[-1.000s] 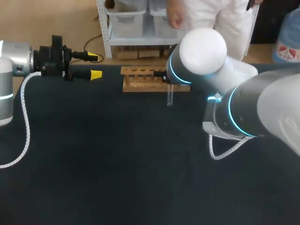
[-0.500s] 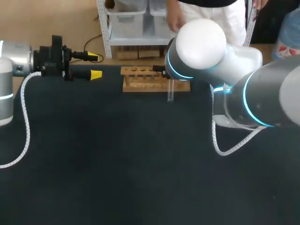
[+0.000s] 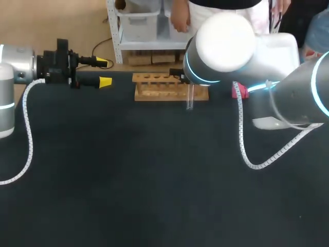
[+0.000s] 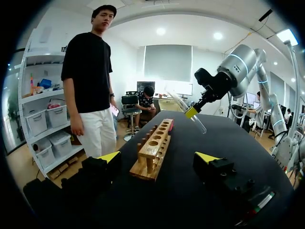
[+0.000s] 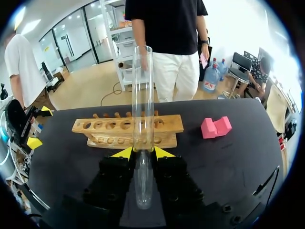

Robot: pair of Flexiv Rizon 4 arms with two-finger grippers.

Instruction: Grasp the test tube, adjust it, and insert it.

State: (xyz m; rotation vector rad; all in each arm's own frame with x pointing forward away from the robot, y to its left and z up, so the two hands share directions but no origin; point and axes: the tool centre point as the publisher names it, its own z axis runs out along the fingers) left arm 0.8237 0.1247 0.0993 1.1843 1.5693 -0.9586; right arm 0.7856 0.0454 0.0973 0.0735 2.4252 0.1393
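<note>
Clamping our right hand (image 5: 142,152) on the clear test tube (image 5: 143,109), we hold it just before the wooden rack (image 5: 162,125), above the dark worktop (image 3: 128,180). Our left hand (image 4: 158,157) hangs well apart, fingers spread around nothing. We judge the tube light, stiff, slick and breakable, best pinched gently on the barrel, leaving its long end free. Overhead, our arm hides the right hand, and which hole the tube faces is unclear.
</note>
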